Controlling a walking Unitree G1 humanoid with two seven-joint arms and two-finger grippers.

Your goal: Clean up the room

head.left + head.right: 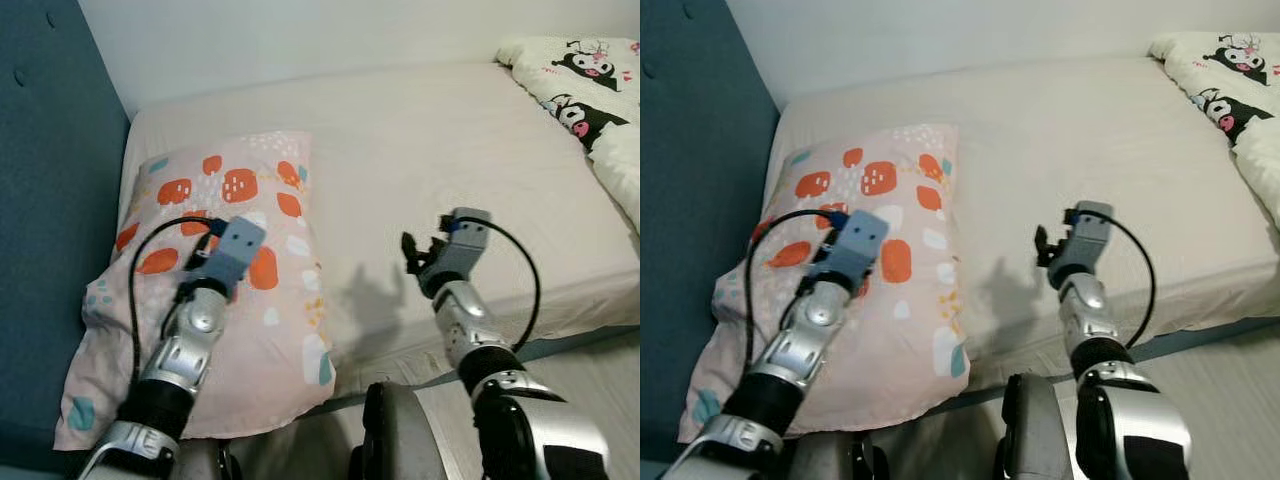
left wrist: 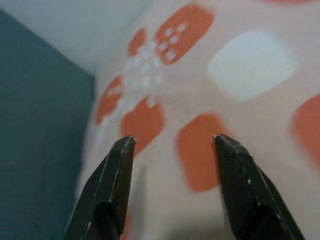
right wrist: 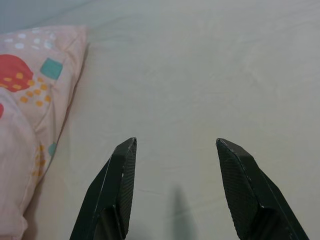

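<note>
Bed: bare beige sheet, blue headboard along the 9 o'clock side. Quilt with black-and-white cartoon print is bunched at 2 o'clock.

Pillow, pink with orange and white patches, lies at 8 o'clock against the headboard, its near end hanging over the mattress edge.

Left gripper: released, both fingers spread, hovering just above the pillow's middle, no contact that I can confirm. Right gripper: also released, holding nothing, over bare sheet at 5 o'clock, just beside the pillow's inner edge.

Step in hand (judgement): bed tidying, approach to the pillow, grasp not yet made. Next move calls for lowering the left gripper, pinching a fold of fabric, likely with the right taking the near edge, since 1 grip on soft cloth may sag.

View comparison: head views give the layout and quilt; left wrist view gives finger spacing over an orange patch; right wrist view gives the gap between fingers and pillow hem.
</note>
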